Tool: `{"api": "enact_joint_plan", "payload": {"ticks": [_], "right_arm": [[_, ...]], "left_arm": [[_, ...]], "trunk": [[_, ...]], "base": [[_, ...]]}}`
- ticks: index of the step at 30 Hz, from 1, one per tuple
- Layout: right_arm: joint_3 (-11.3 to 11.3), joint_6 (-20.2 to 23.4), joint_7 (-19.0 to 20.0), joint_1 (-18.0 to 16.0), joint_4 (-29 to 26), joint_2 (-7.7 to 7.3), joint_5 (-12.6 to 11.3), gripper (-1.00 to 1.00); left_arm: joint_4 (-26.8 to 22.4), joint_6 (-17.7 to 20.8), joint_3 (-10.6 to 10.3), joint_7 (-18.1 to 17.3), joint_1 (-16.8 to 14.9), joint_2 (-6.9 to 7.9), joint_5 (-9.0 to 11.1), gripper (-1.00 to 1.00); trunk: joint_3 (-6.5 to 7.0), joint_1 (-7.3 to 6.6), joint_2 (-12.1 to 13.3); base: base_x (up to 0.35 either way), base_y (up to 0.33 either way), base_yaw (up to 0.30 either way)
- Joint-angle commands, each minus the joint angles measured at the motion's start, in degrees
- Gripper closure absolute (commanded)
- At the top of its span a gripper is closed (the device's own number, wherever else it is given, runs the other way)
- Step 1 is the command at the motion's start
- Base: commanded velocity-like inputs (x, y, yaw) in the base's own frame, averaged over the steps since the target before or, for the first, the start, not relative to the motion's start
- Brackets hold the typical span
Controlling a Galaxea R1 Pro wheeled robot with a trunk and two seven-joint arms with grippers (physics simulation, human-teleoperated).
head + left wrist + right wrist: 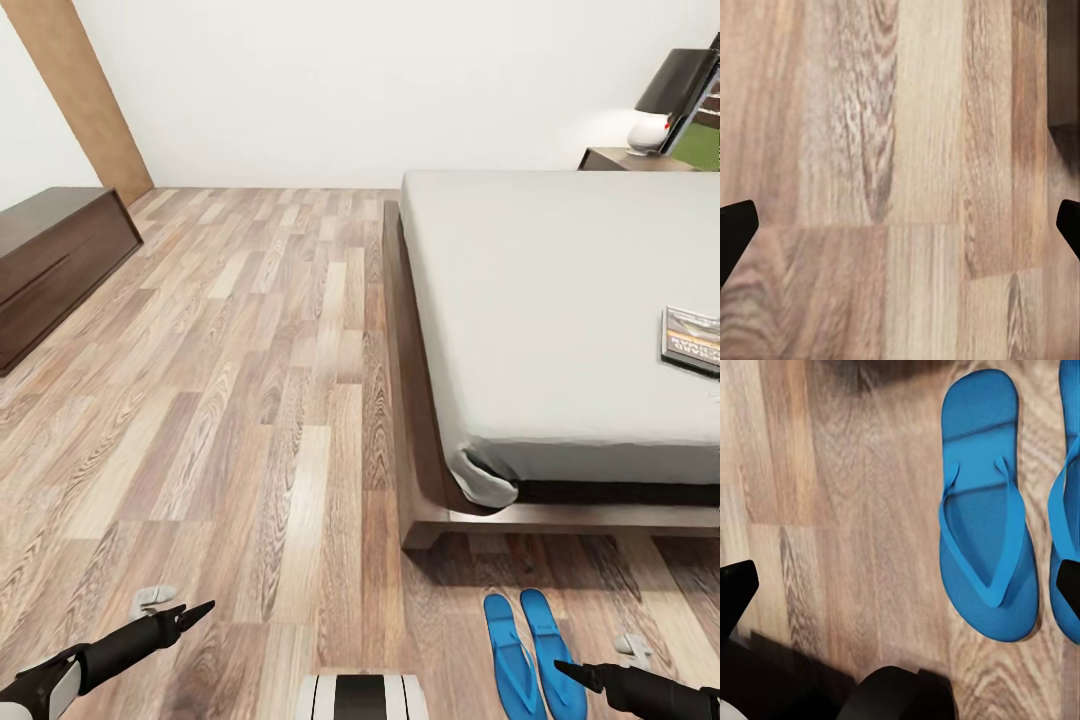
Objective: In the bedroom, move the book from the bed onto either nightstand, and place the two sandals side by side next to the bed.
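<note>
Sandals [530,652] already paired on the plank floor [250,400] just beside the bed [560,320] foot, so that half judged done. Book [692,338] yet to go: thin paperback, flat on smooth grey mattress, well apart from the dark glossy nightstand [625,158]. Left tool [188,618] over bare wood, spread and empty; right tool [580,676] above blue soles, likewise released.

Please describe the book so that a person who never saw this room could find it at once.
Start at the large low bed with the light-grey mattress and dark wooden frame. The thin small paperback book lies flat on the mattress, at the head view's right edge. It is the one item on the smooth grey surface, with a greyish cover photo.
</note>
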Motion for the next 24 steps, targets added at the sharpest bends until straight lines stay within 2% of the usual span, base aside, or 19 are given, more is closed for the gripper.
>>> {"api": "enact_joint_plan", "payload": {"ticks": [1, 24], "right_arm": [[-0.2, 0.5, 0.2, 0.0, 0.0, -0.01, -0.1, -1.00], [-0.2, 0.5, 0.1, 0.0, 0.1, 0.03, -0.1, -1.00]], "left_arm": [[0.0, -0.1, 0.5, -0.2, 0.0, -0.01, -0.6, -1.00], [0.0, -0.1, 0.4, -0.2, 0.0, -0.01, -0.6, -1.00]], "trunk": [[0.19, -0.03, 0.0], [5.29, -0.63, 0.3]], "base": [[0.000, 0.000, 0.000], [0.000, 0.000, 0.000]]}}
